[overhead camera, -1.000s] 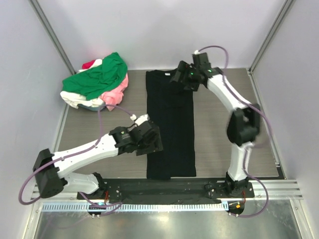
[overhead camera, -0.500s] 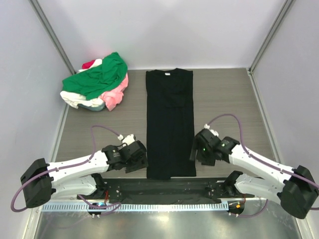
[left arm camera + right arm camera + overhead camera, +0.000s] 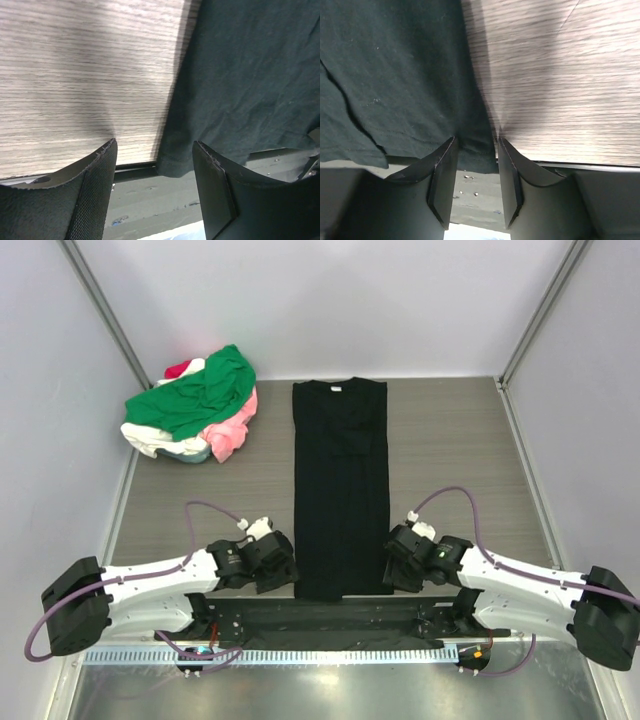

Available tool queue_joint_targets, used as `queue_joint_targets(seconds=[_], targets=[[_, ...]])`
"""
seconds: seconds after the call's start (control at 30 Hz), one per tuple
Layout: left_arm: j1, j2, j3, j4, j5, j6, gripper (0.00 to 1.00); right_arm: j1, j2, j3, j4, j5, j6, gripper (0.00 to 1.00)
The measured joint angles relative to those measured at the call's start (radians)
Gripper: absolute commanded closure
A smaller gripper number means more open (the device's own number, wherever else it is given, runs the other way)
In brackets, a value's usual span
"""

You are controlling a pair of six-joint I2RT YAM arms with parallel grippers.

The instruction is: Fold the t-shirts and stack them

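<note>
- The black shirt lay as a long strip down the middle of the desk, hem at the near edge; the other shirts sat heaped at the far left
- The left tool was spread wide around the hem's left corner; the right tool stood apart more narrowly around the right corner, neither pinching yet
- Best bet, I'd say: dip both low, catch every layer, close together, then lift evenly toward the collar
</note>
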Motion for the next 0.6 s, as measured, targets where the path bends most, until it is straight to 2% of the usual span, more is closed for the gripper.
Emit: queue_joint_targets(seconds=[0.1, 0.23, 0.33, 0.47, 0.6], targets=[[-0.005, -0.001, -0.018, 0.032, 0.006, -0.013, 0.42, 0.019, -0.003, -0.009, 0.011, 0.005, 0.024, 0.65], [-0.010, 0.000, -0.038, 0.082, 0.014, -0.026, 0.49, 0.030, -0.028, -0.032, 0.027, 0.009, 0.048, 0.82], [-0.011, 0.004, -0.049, 0.115, 0.019, -0.031, 0.53, 0.031, -0.045, -0.048, 0.041, 0.010, 0.062, 0.91], [-0.011, 0.025, -0.050, 0.146, 0.030, -0.037, 0.58, 0.032, -0.060, -0.059, 0.048, 0.010, 0.075, 0.97], [-0.028, 0.040, -0.050, 0.169, 0.039, -0.047, 0.63, 0.032, -0.068, -0.064, 0.053, 0.010, 0.077, 0.99]])
